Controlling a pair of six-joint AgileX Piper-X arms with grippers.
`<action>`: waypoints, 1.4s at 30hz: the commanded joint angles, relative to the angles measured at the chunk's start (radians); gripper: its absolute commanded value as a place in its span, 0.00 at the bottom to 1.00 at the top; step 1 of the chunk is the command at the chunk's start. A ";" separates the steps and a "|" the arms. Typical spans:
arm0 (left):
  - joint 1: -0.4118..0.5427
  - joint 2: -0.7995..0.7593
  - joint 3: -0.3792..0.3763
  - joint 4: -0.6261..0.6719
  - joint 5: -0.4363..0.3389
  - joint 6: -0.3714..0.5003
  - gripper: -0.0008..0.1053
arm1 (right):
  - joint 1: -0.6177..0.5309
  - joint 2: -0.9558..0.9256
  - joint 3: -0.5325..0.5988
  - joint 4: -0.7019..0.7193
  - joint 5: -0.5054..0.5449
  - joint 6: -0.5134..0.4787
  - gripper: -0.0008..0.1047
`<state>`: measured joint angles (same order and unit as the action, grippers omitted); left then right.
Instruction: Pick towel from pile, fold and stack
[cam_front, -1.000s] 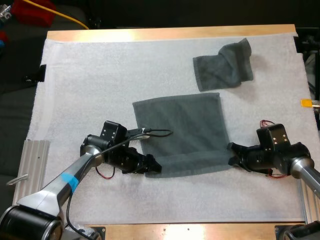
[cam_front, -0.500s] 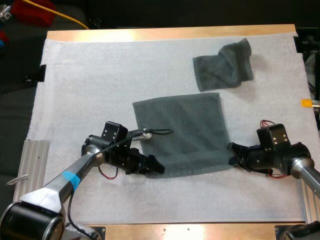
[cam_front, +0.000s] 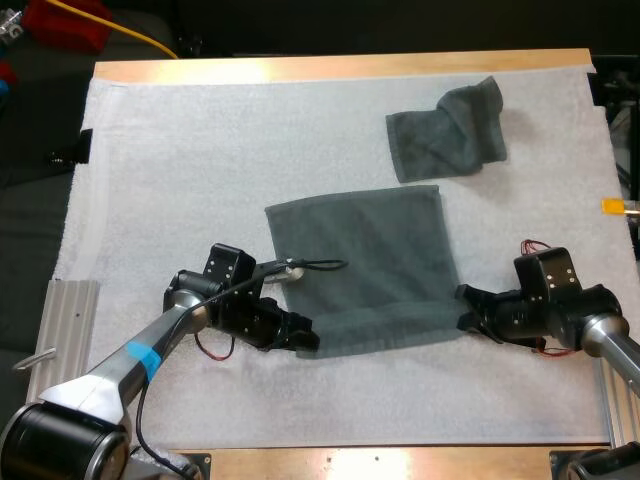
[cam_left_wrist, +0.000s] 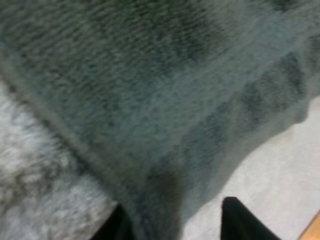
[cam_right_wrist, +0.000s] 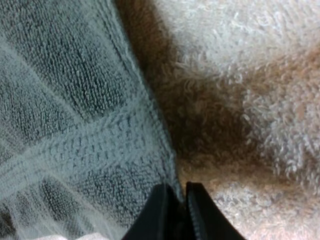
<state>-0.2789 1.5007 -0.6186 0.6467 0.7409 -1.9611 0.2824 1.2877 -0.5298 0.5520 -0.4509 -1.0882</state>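
My left arm is reaching in low from the near left corner, its forearm angling across the white fleecy mat (cam_front: 170, 150) that is covering the wooden surface (cam_front: 300, 68). The left hand (cam_front: 303, 336) is pointing rightwards at the near left corner of the flat dark grey-green cloth towel (cam_front: 365, 260). It is released: in the left wrist view its two black fingers (cam_left_wrist: 239, 222) are standing apart, straddling that corner without pinching it. The flat towel is lying spread out in the middle of the mat. A crumpled dark grey-green cloth towel (cam_front: 447, 130) is sitting just beyond it, towards the far right. My right arm is coming in low from the right edge, and the right hand (cam_front: 464, 308) is pointing leftwards, grasping the flat towel's near right corner, its fingers (cam_right_wrist: 159, 210) pressing on the hem from both sides.
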 joint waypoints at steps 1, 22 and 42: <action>-0.005 0.004 0.001 0.014 -0.010 0.007 0.27 | 0.002 -0.007 -0.001 0.008 0.000 -0.014 0.01; -0.005 -0.182 0.001 0.161 -0.054 0.086 0.01 | 0.002 -0.183 -0.001 0.085 0.000 -0.014 0.01; -0.145 -0.334 -0.002 0.261 -0.113 0.063 0.01 | 0.157 -0.339 -0.001 0.174 0.030 0.065 0.01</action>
<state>-0.4194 1.1739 -0.6164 0.8991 0.6215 -1.8939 0.4368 0.9554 -0.5298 0.7320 -0.4283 -1.0267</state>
